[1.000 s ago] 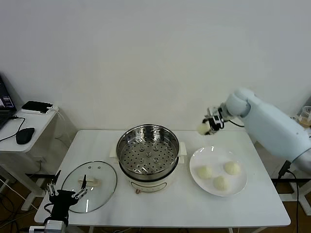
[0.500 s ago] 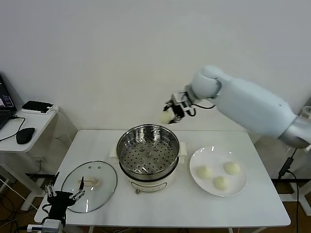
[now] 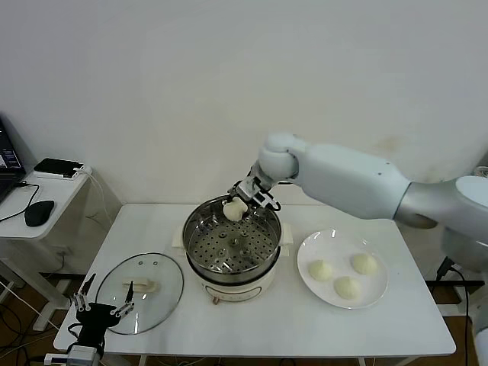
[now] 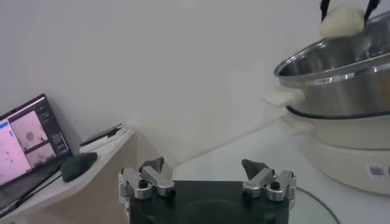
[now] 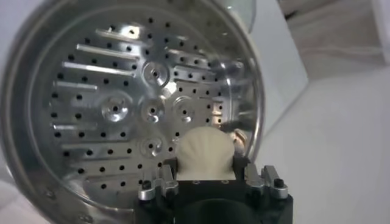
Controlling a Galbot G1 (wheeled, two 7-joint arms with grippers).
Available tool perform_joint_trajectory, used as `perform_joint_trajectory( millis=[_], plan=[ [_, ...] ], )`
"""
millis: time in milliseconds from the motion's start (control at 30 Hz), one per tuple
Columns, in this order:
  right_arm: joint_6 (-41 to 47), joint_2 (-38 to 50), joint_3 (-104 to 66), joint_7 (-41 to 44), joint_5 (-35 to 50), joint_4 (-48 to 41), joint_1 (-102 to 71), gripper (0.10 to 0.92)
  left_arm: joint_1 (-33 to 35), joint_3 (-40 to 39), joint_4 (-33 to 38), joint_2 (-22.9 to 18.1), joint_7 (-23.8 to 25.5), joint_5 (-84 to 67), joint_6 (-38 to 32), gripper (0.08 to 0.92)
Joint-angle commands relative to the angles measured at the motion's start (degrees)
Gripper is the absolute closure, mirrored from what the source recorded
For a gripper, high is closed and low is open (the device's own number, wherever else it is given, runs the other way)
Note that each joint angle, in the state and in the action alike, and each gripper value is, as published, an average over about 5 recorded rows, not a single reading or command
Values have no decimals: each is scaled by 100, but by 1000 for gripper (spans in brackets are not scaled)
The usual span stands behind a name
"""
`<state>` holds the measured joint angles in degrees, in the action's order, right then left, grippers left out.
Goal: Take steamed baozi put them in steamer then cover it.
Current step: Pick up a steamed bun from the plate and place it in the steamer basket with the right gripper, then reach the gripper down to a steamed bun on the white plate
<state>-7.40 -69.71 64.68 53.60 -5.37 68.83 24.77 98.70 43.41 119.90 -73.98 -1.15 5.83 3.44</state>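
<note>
The steel steamer (image 3: 232,245) stands mid-table with its perforated tray bare; it also shows in the right wrist view (image 5: 116,103) and the left wrist view (image 4: 341,67). My right gripper (image 3: 236,207) is shut on one cream-white baozi (image 3: 233,211) and holds it over the pot's far rim; the bun shows between the jaws in the right wrist view (image 5: 205,153). Three baozi (image 3: 345,276) lie on the white plate (image 3: 375,301). The glass cover (image 3: 142,292) lies flat left of the pot. My left gripper (image 3: 101,310) is open and empty at the table's front left corner.
A side table at the far left holds a laptop (image 4: 27,140), a black mouse (image 3: 39,212) and a power strip (image 3: 59,168). A white wall stands behind the table (image 3: 252,335).
My right arm swung left from beside the plate, carrying the baozi, and brought it over the steamer's far rim. The left gripper stayed at the front left corner.
</note>
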Motion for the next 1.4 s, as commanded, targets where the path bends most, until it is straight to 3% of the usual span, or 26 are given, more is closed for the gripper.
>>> perform_joint_trajectory(
  millis=[33,533,767,900,1133,1400],
  plan=[
    [-992,-281,322,-409,-888,-493,-208,457,0,-5,-13,18,-1,-20,1,177],
    [-1317,-699,216,-550,-1098,-1215,-426,438,0,99,-49,80,-18,-36,-16,177],
    [-1154,-727,196,-401,-661,-1230,-270,265,14,117,-22,59,-32,-40,-18,177],
    [-509,-467,195,-105,39,-651,64,208,19,128,12,63,-30,-47,-13,177],
    [1055,564,190,234,1473,752,803,202,7,117,87,119,-18,-97,-6,177],
    [2994,2595,118,355,1847,2396,992,203,-70,161,219,263,-28,-269,105,177]
  ],
)
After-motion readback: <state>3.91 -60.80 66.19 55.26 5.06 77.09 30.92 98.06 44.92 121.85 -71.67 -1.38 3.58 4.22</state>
